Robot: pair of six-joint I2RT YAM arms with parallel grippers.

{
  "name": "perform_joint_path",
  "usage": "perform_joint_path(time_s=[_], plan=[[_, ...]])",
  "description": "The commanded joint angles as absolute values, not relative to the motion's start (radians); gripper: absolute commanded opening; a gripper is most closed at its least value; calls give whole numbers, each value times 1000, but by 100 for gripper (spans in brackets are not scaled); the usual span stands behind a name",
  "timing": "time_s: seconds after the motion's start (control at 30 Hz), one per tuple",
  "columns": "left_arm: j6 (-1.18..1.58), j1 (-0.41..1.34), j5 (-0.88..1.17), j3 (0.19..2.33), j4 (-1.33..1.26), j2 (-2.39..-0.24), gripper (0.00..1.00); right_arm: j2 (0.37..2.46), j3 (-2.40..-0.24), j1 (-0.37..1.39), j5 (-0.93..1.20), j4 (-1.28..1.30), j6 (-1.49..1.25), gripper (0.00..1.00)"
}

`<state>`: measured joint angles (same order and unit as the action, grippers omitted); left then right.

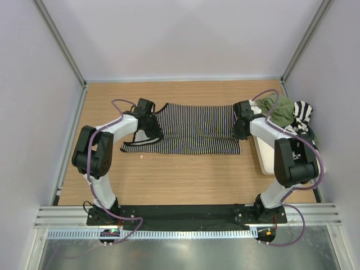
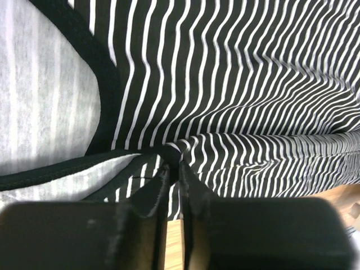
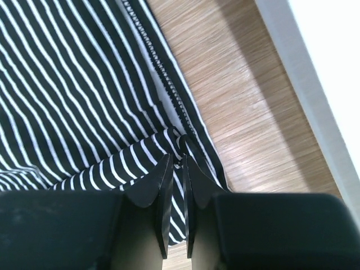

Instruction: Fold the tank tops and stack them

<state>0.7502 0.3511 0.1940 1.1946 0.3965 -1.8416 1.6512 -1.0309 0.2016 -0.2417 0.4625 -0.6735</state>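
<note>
Top view, table: a wooden table (image 1: 185, 174) lay in front of the two arms.
Top view, main garment: a pinstriped tank top (image 1: 197, 135) lay spread flat across the middle of the table, with its straps to the left and its hem to the right.
Top view, left gripper: the left gripper (image 1: 151, 128) was down on the strap end of the top.
Top view, right gripper: the right gripper (image 1: 241, 132) was down on the hem end.
Top view, other garments: an olive green tank top (image 1: 278, 108) and a broad-striped tank top (image 1: 304, 115) sat heaped together at the far right, over the far end of a cream tray (image 1: 264, 158).
Left wrist view, grip: the fingers (image 2: 154, 191) were pressed together, pinching a fold of pinstriped cloth beside a black-bound edge.
Right wrist view, grip: the fingers (image 3: 154, 185) were pressed together, pinching a bunched fold of the same top close to its stitched hem.
Right wrist view, surroundings: bare wood showed beside the hem, and the tray's pale edge crossed the upper right corner.
</note>
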Motion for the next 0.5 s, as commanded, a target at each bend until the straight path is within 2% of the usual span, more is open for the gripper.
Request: perform_joint_path(time_s=[0.0,0.03,0.07,0.1,0.13,0.17,0.27,0.37,0.47], plan=[[747,348,178,1204,316,-1813,16,1638,-1072,193,-301,417,-672,19],[747,347,155,1198,313,-1790,19,1622,-1071,195,-310,419,-670,22],[746,348,143,1195,305,-1778,31,1612,-1068,193,-325,422,-682,30],[746,350,131,1189,302,-1763,41,1600,-1057,195,-360,428,-692,52],[746,350,105,1177,302,-1750,48,1588,-1046,193,-373,423,-699,63],[746,350,92,1170,299,-1721,57,1548,-1031,193,-377,414,-704,68],[738,356,45,1138,299,-1662,62,1475,-968,195,-358,356,-683,70],[721,364,14,1114,317,-1628,62,1431,-922,193,-279,302,-628,63],[710,377,20,1083,342,-1591,58,1401,-896,196,-190,288,-578,52]])
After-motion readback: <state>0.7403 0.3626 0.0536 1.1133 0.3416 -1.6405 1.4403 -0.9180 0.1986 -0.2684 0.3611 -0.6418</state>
